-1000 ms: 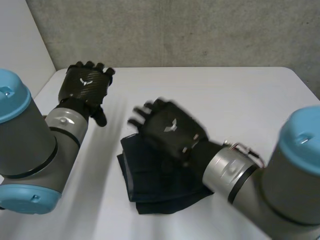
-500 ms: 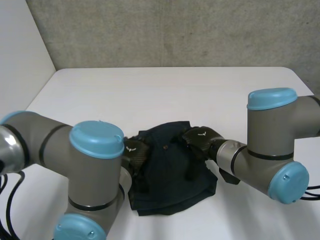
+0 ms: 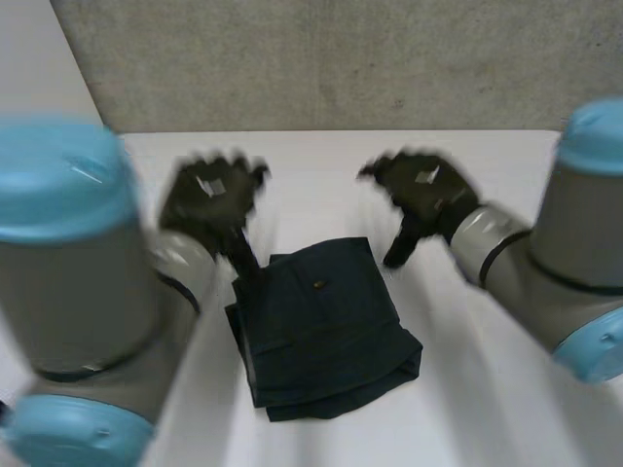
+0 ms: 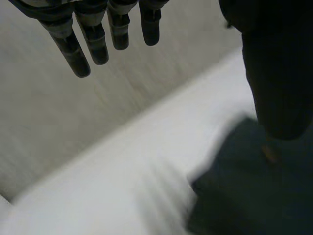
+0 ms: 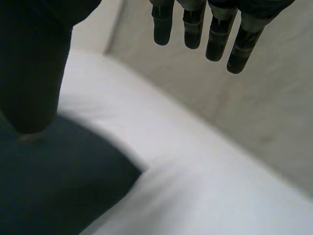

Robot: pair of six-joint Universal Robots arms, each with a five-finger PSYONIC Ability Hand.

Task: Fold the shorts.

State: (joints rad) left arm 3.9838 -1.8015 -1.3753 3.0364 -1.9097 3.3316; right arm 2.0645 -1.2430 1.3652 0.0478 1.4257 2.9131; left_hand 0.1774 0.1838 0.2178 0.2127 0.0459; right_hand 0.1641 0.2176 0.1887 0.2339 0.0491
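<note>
The shorts (image 3: 321, 336) lie folded into a compact dark navy bundle on the white surface (image 3: 321, 175). They sit midway between its left and right edges and closer to the near edge than to the far edge, which meets a grey wall (image 3: 321, 58). A small pale button (image 3: 317, 285) shows on the top layer, towards the bundle's far side. The layers at the bundle's near edge are stacked a little unevenly.

The left hand (image 3: 207, 199) hangs above the surface just beyond the bundle's far left corner, apart from the cloth. In the left wrist view its fingers (image 4: 73, 46) are straight and slightly spread, with nothing between them. Its thumb (image 4: 279, 73) points down over a corner of the shorts (image 4: 234, 196), and I cannot tell whether it touches them.

The right hand (image 3: 425, 190) hangs beyond the far right corner, also off the cloth, well apart from the left hand. In the right wrist view its fingers (image 5: 239, 44) are straight, close together side by side and empty. Its thumb (image 5: 34, 63) hangs over the shorts (image 5: 58, 181) below the palm.
</note>
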